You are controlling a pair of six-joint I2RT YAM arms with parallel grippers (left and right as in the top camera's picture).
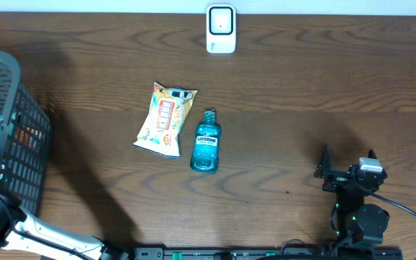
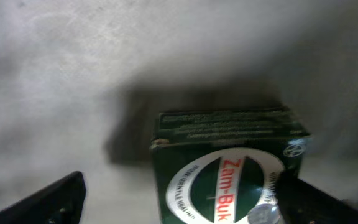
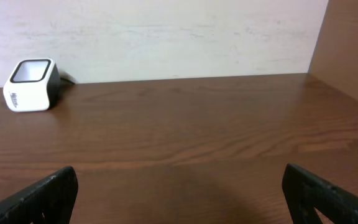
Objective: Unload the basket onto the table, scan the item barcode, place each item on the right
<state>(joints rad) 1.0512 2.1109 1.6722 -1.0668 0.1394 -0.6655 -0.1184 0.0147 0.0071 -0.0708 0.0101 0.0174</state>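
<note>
Judging progress: early, no pickup or scan yet. Left hand released, straddling the Zam-Buk box, seemingly inside the basket at 9 o'clock. Right hand released, empty, 4 o'clock. Barcode scanner waits at 12 o'clock.

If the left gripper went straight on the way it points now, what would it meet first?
Most likely the green Zam-Buk box, which lies right ahead of the open left gripper, roughly between its jaws; how far off is unclear.
</note>
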